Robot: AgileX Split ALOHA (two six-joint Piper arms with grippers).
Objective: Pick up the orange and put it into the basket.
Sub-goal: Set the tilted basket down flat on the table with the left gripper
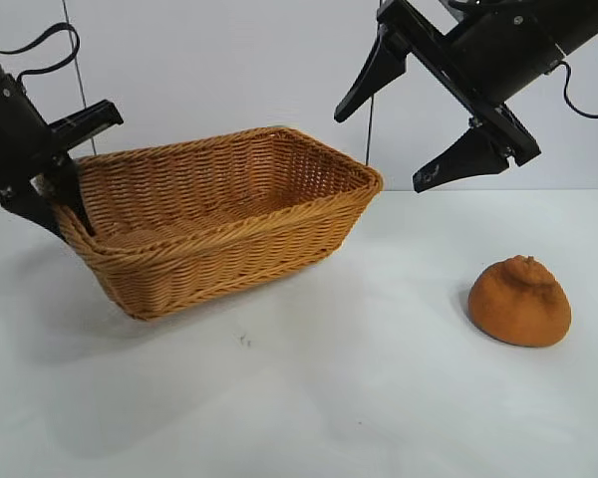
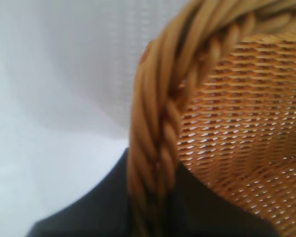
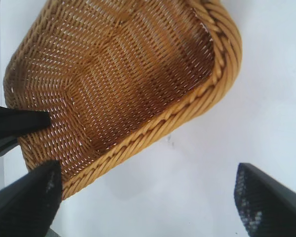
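My right jaws (image 1: 419, 124) hung apart above the desk (image 1: 329, 398); I needed to drop over the orange (image 1: 519, 302), left jaws (image 1: 65, 199) clamping the basket (image 1: 239, 239) rim.

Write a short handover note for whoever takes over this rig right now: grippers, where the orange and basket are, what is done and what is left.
Left gripper: shut on the basket's rim at its left end, holding the basket about level, turned so that its right end is farther back.
Right gripper: open, empty, in the air above the table, to the right of the basket's right end and above and left of the orange.
Orange: on the table to the right of the basket, apart from it, untouched.
Done: basket gripped.
Left: pick up the orange, probably with the right gripper, and put it into the basket.
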